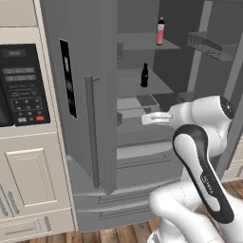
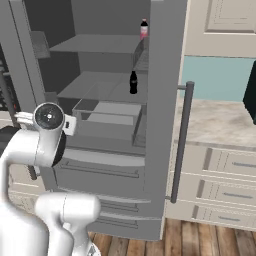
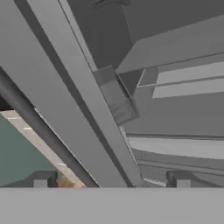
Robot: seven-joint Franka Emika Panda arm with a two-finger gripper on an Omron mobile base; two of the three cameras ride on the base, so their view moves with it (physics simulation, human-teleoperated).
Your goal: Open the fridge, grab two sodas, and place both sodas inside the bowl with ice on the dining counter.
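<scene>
I am holding the gripper with its two fingers spread wide and nothing between them, just in front of the open fridge, at about the level of the lower shelf and crisper drawer. In the hand view, the fingertips are framing the edge of the left-hand door and its bar handle, so the hand is sitting very near that door.

My main worry is that door. If I am reaching inward from here without first clearing its edge, I am risking a knock that swings it or snags the wrist on the handle. The second risk is the bottles themselves: both are slim and tall, so a glancing finger is likely to tip one over on its shelf and send it rolling to the back. I also judge the shelf lips and the door bins are crowding any high approach.

The dark soda bottle is standing upright on the middle shelf, long axis vertical, cap pointing up, near the shelf's front and around its middle in the left base view. The pink soda bottle is standing upright too, one shelf higher, cap up. They are well apart, on separate shelves, both above the gripper.
</scene>
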